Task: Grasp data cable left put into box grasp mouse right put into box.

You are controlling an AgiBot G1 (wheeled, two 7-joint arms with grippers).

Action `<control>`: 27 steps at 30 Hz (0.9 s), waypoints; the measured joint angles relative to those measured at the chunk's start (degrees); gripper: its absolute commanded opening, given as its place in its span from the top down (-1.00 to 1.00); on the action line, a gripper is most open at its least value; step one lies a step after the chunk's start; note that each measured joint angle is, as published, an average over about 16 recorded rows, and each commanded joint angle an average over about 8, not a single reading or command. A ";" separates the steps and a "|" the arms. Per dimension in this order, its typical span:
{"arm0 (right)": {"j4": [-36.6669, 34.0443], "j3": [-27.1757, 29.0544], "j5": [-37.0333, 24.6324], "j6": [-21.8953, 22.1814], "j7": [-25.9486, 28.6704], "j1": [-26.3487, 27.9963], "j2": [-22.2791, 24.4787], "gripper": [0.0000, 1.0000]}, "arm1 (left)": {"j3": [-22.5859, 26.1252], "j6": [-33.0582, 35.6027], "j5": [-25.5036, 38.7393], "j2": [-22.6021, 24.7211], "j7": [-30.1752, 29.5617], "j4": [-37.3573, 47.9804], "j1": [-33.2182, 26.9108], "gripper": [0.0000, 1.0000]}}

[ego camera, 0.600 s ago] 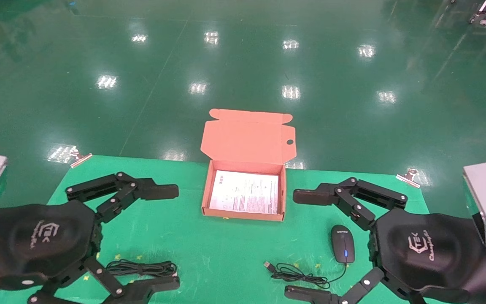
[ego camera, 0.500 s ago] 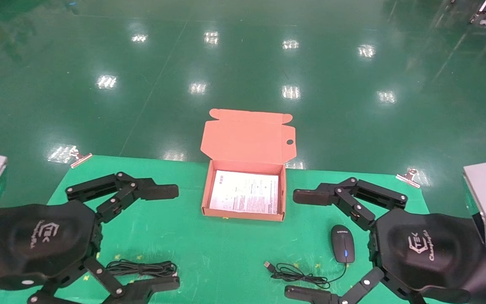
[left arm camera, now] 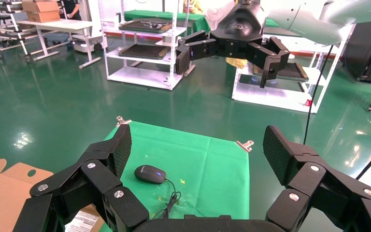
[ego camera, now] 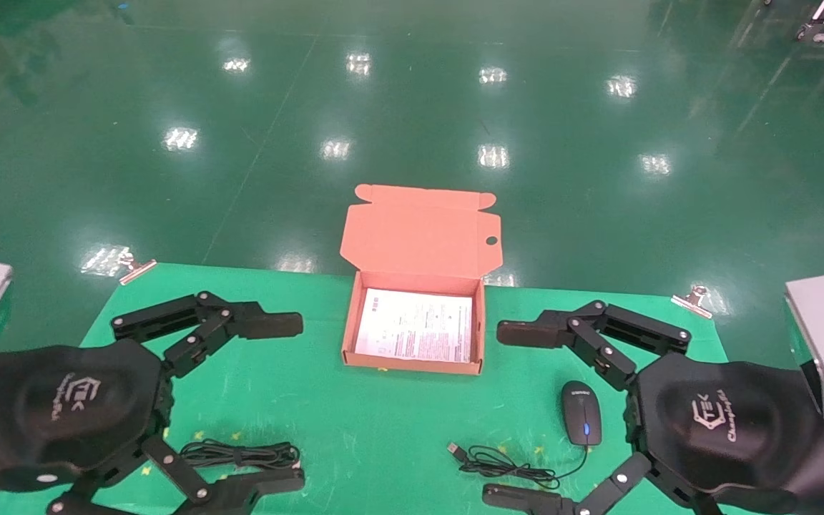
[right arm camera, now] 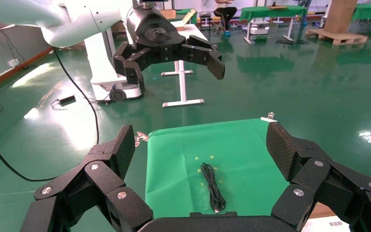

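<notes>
Matt cardboard box (ego camera: 412,243) with paper leaflet (ego camera: 415,335); smooth glossy plastic mouse (ego camera: 581,422) beside right pincer (ego camera: 519,415); green cloth worktop (ego camera: 355,415); glossy floor (ego camera: 412,107).

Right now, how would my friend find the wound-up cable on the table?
Start at the orange box in the middle of the green table, then look toward the near edge on the robot's left. The data cable lies there on the table, well below the open left claw. It is a tidy black bundle cinched in the middle, unlike the loose thin cord trailing from the mouse on the right.
</notes>
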 measured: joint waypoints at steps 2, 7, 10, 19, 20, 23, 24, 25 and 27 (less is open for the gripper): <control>0.29 -0.35 -1.11 -0.11 -0.16 0.48 0.14 -1.00 | 0.43 0.27 0.65 0.18 -0.13 -0.05 -0.42 -1.00; 1.26 -1.95 -5.81 -0.86 -1.31 2.81 0.31 -1.00 | 2.32 1.34 3.85 0.73 -0.66 -0.31 -2.41 -1.00; 1.91 -3.56 -9.91 -1.56 -2.72 5.11 0.12 -1.00 | 4.33 2.14 7.32 1.27 -1.18 -0.56 -4.49 -1.00; 3.19 -11.48 -25.24 -3.25 -9.84 14.27 -2.56 -1.00 | 13.26 4.00 21.17 3.76 -2.55 -0.86 -13.20 -1.00; 3.27 -12.59 -27.12 -3.31 -10.84 15.33 -3.01 -1.00 | 14.45 4.12 22.82 4.13 -2.63 -0.84 -14.24 -1.00; 3.49 -16.06 -33.01 -3.22 -14.17 18.33 -4.49 -1.00 | 18.10 4.31 27.56 5.38 -2.71 -0.63 -17.19 -1.00; 3.56 -17.26 -35.04 -3.11 -15.32 19.21 -4.99 -1.00 | 19.33 4.31 29.13 5.84 -2.66 -0.52 -18.10 -1.00; 3.59 -18.40 -36.95 -2.93 -16.33 19.97 -5.49 -1.00 | 20.51 4.28 30.61 6.29 -2.58 -0.37 -18.93 -1.00; 3.69 -20.62 -40.80 -2.47 -18.27 21.27 -6.45 -1.00 | 22.79 4.19 33.49 7.23 -2.44 0.09 -20.42 -1.00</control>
